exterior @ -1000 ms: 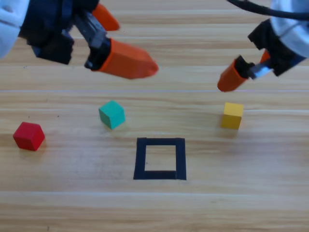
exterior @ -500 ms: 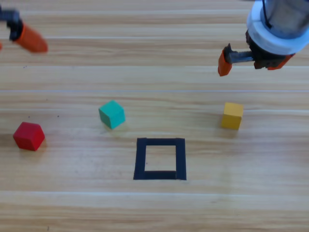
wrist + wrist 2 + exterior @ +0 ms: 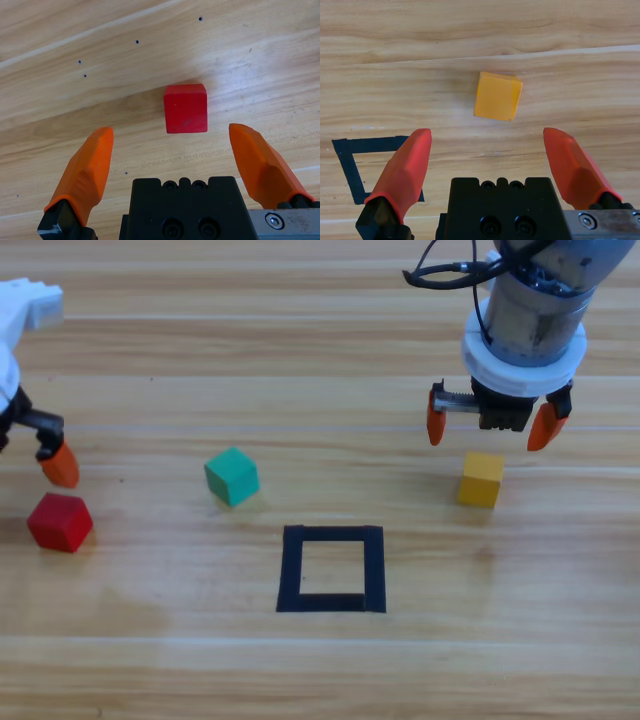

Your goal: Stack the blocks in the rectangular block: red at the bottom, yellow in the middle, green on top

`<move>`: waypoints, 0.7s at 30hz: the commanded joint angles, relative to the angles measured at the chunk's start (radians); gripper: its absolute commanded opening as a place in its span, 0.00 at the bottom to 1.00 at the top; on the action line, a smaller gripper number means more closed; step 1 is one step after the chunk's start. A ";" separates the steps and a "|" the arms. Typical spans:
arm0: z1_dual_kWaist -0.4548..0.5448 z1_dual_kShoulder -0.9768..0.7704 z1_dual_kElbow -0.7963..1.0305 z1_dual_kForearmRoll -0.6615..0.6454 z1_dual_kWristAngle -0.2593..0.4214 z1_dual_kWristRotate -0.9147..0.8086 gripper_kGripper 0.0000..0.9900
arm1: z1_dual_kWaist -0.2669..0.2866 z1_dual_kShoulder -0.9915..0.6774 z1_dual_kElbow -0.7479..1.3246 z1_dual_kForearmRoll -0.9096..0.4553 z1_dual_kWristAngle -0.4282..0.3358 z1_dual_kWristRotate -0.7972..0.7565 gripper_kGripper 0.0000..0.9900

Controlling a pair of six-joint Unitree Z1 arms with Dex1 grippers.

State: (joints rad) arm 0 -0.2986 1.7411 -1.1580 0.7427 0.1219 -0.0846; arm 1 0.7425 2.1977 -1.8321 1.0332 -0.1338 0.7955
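Left end effector (image 3: 170, 142) hangs released over the red cube (image 3: 59, 521); right end effector (image 3: 487, 429), released, over the skewed yellow cube (image 3: 481, 479).

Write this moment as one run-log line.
left hand: open, above small red cube | right hand: open, above small yellow cube | black tape square: nothing inside
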 commanded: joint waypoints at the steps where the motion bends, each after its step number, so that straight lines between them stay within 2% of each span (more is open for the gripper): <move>1: -0.068 0.140 -0.057 0.044 0.039 -0.012 1.00 | -0.045 0.094 -0.024 0.013 0.014 0.036 0.99; 6: -0.071 0.215 -0.086 0.061 0.035 -0.020 1.00 | -0.078 0.134 -0.041 0.013 0.043 0.044 0.96; 12: -0.068 0.282 -0.126 0.086 0.009 -0.043 1.00 | -0.089 0.157 -0.052 0.013 0.043 0.044 0.95; 21: 0.029 0.325 -0.138 0.084 -0.047 -0.063 1.00 | -0.089 0.198 -0.061 0.013 0.072 0.045 0.93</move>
State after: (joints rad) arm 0 -0.3364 2.0098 -1.2876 0.8193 0.1016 -0.1336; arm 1 0.6807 2.2937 -1.8771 1.0333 -0.0982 0.8290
